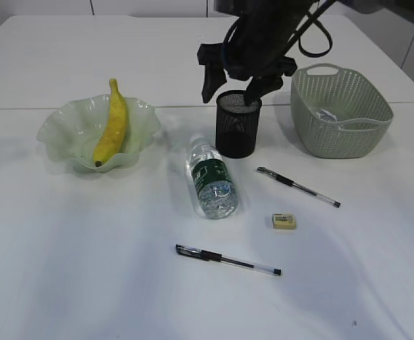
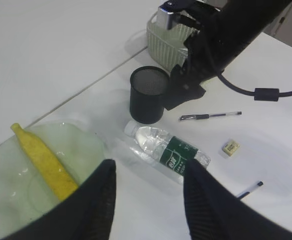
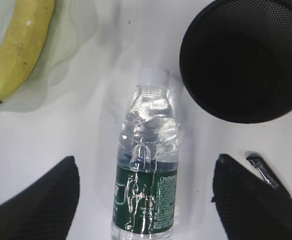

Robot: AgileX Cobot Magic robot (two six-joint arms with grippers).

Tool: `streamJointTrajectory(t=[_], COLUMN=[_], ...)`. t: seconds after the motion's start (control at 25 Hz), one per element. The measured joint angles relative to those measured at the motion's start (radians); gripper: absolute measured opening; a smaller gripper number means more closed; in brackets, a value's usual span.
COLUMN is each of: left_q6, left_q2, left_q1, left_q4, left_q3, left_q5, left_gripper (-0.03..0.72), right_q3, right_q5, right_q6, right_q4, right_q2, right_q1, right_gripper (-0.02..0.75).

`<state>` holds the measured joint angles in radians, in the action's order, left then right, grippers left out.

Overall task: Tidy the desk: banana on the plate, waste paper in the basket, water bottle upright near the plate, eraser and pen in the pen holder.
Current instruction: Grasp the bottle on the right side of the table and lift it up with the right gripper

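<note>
Bottle (image 3: 146,170), green-labelled with lettering clear enough to be read, is seen lying on its side between the wide-apart fingers of the right claw (image 3: 146,200), untouched. Left claw (image 2: 148,197) is held half-spread, empty, above the plate (image 2: 86,145).

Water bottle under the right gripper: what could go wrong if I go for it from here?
1. The water bottle lies on its side; round and smooth, it may roll or slip as the open right gripper closes.
2. The pen holder stands close beside the bottle's cap; swinging the bottle upright could knock it over.
3. A pen lies just right of the bottle and could get swept aside.
</note>
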<state>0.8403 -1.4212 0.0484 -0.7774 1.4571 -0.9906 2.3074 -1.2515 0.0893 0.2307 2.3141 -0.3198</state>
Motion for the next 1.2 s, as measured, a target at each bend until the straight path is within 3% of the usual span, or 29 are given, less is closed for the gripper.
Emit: streamJointTrajectory(t=[0.96,1.2], left_q6=[-0.031,-0.118], left_q2=[0.0,0.0], left_q1=[0.0,0.0], left_q4=[0.027,0.113], left_q3=[0.0,0.0], left_q5=[-0.02,-0.01], left_gripper=[0.317,0.317], right_q3=[0.0,0.0], right_q5=[0.003,0.003], right_q6=[0.001,0.005], right_q4=[-0.1,-0.103], right_q2=[0.103,0.103], right_q1=[-0.046,-0.046], right_gripper=[0.613,0.609])
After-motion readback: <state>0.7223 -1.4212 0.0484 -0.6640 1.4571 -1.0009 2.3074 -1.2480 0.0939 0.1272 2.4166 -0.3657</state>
